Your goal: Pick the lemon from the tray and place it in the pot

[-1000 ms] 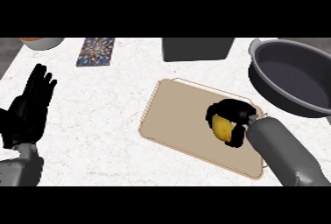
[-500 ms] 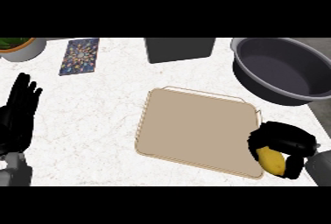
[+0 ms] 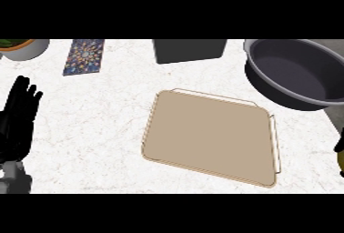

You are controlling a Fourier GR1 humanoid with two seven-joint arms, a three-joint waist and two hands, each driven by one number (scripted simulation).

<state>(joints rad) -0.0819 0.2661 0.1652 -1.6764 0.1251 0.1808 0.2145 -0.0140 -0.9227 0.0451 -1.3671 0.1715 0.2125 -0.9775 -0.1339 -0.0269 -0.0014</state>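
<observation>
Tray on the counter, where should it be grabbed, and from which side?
Probably the thin raised handle along the tray's right edge, approached from the right: the tray lies flat with a low rim, so that bar gives fingers purchase.

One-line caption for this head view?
Right hand with lemon at right edge; tray bare, pot waiting, left hand resting.

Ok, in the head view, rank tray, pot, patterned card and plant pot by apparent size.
Largest to smallest:
1. tray
2. pot, cut off at the edge
3. patterned card
4. plant pot, mostly out of frame, so unsure against the card
</observation>
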